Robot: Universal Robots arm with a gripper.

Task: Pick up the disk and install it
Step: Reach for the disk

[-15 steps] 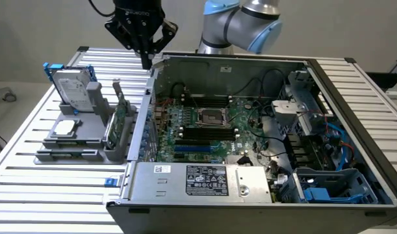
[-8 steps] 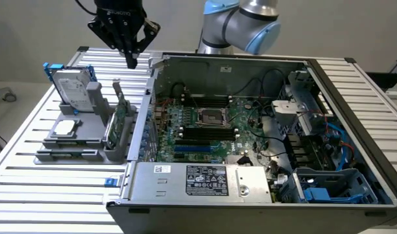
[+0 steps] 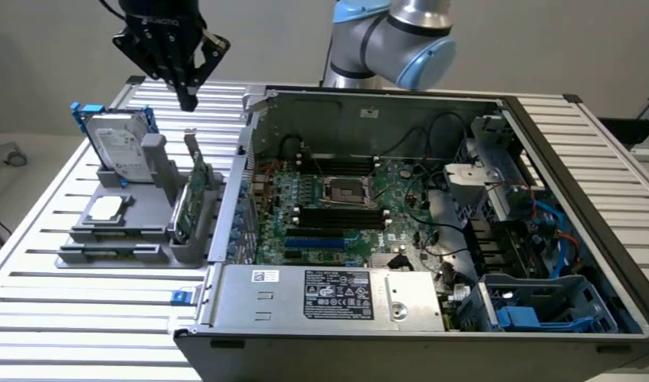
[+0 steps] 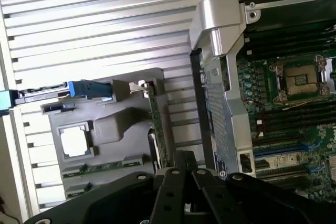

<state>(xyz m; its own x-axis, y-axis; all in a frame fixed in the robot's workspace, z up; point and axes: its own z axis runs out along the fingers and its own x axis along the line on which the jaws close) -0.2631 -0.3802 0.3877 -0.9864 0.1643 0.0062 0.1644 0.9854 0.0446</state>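
Well, the disk (image 3: 123, 147) (image 4: 89, 89) stands on edge in the grey holder (image 3: 143, 235) (image 4: 126, 129) at the exterior view's left. Its long axis runs close to upright. The labelled broad face is turned toward the exterior camera, and the blue rails (image 3: 111, 109) sit at its top. From the wrist it shows edge-on as a thin strip.

The gripper (image 3: 186, 97) (image 4: 185, 161) hangs above the disk and a little to the exterior view's right, well apart from it. It points down, clenched tip to tip.

The air over the disk's top edge is open. A chip (image 3: 107, 208) (image 4: 73, 142) lies flat in the holder just in front of the disk. A green card (image 3: 197, 187) (image 4: 156, 124) stands on edge in the holder, on the side next to the wall of the open case (image 3: 244, 159) (image 4: 220, 19). The slatted table (image 3: 48, 310) (image 4: 94, 24) lies bare around the holder's outer sides. A blue cage (image 3: 547, 306) sits in the case's near corner at the exterior view's right.
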